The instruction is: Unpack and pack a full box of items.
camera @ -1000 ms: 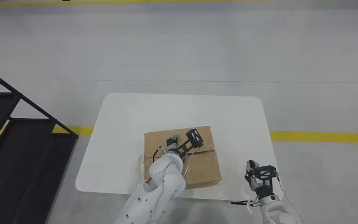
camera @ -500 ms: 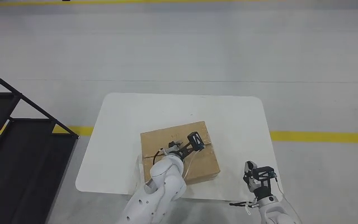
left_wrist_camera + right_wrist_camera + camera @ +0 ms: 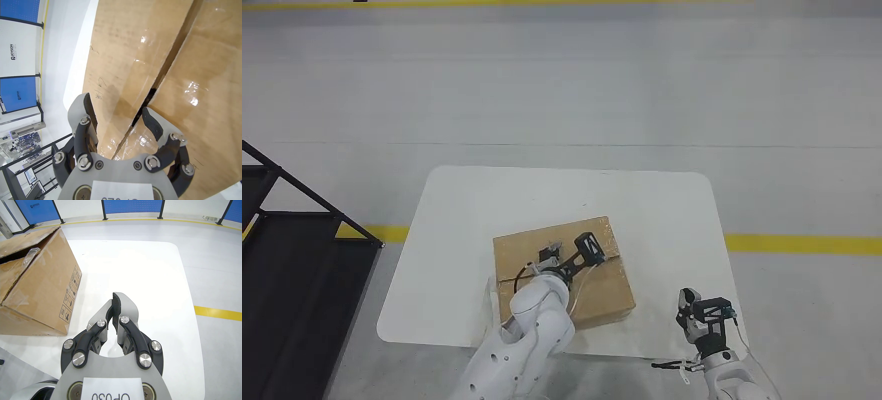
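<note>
We see the cardboard box sitting on the near half of the white table, turned a little askew to the table's edges. Its two top flaps are folded down but not sealed. In the left wrist view a dark gap runs along the seam between them, with loose shreds of clear tape clinging to the cardboard beside it. From the right wrist view the box shows one flap standing slightly raised at the end of the seam, and a row of printed handling symbols on its side wall. Our left gripper is over the top of the box with its fingers spread apart and nothing between the pads. In its own view the left gripper has one fingertip right at the seam gap and the other out over the flap. Our right gripper hangs over the table's near right corner, well apart from the box. Its own view shows the right gripper with both pads pressed together on nothing. A black rack stands on the floor to the left of the table, and a yellow line crosses the floor.
</note>
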